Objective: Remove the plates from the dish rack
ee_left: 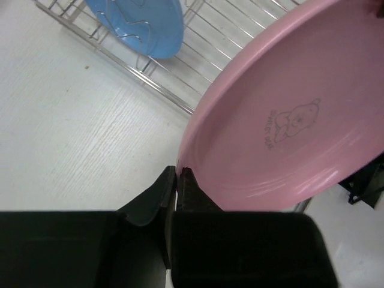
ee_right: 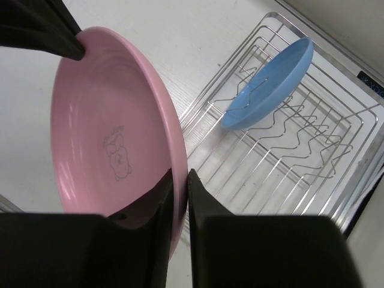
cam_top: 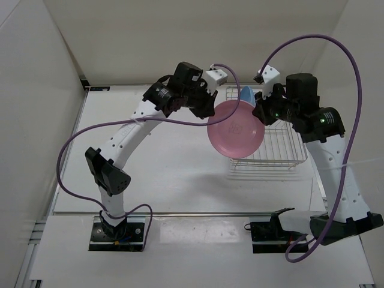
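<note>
Pink plate (cam_top: pixel 236 129) tilted, face upward

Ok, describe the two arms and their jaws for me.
Both the left arm and right arm have white link shells, black joint housings and black bases. A purple cable loops along each. Jaws are black, wedge-shaped. Green lights glow on the right arm.

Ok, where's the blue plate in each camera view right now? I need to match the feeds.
Top external: the blue plate is at the far end of the dish rack, upper centre; only a small part shows between the two wrists.
Left wrist: top edge, left of centre, standing in the rack.
Right wrist: upper right, leaning among the rack's prongs.
Shared landmark: the pink plate, large in all three views.
</note>
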Controlling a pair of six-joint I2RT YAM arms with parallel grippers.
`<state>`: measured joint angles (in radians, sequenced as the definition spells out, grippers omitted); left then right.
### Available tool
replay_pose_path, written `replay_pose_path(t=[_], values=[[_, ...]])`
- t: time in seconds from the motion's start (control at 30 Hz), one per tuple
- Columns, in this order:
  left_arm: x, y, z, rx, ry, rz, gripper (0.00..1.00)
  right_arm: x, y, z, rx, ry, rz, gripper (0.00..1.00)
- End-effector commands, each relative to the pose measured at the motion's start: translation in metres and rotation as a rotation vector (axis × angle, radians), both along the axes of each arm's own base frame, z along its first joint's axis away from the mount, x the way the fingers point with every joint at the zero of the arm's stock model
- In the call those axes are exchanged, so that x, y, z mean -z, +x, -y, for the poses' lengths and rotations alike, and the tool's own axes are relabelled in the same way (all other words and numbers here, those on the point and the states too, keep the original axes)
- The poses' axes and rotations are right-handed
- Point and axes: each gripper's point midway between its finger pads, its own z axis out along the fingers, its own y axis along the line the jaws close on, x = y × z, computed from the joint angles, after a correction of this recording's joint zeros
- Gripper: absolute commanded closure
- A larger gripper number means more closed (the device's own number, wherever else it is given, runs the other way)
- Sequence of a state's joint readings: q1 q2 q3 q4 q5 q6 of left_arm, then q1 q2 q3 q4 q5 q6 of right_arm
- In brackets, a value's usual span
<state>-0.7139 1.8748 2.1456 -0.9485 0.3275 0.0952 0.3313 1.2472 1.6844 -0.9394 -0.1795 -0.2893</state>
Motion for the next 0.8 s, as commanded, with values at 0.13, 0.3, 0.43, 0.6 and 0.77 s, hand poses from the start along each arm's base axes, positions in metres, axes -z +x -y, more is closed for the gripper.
replay_pose_path(t=[0.13, 0.3, 0.43, 0.6, 0.77], values=[[0.004, 0.043, -0.029, -0.362, 0.046, 0.098, 0.89, -0.003, 0.011, -0.003, 0.059, 0.074, 0.052, 0.69], [0.001, 0.034, -0.045, -0.392, 0.057, 0.114, 0.89, 0.008, 0.025, 0.001, 0.108, 0.057, 0.027, 0.62], [-0.002, 0.039, -0.078, -0.472, 0.094, 0.157, 0.89, 0.001, 0.035, 0.015, 0.188, 0.040, 0.057, 0.53], [-0.010, 0.051, -0.159, -0.598, 0.063, 0.130, 0.89, -0.008, 0.031, 0.030, 0.225, 0.041, 0.096, 0.49], [0.034, 0.064, -0.242, -0.727, 0.100, 0.060, 0.89, -0.006, 0.023, 0.046, 0.279, -0.003, 0.124, 0.43]])
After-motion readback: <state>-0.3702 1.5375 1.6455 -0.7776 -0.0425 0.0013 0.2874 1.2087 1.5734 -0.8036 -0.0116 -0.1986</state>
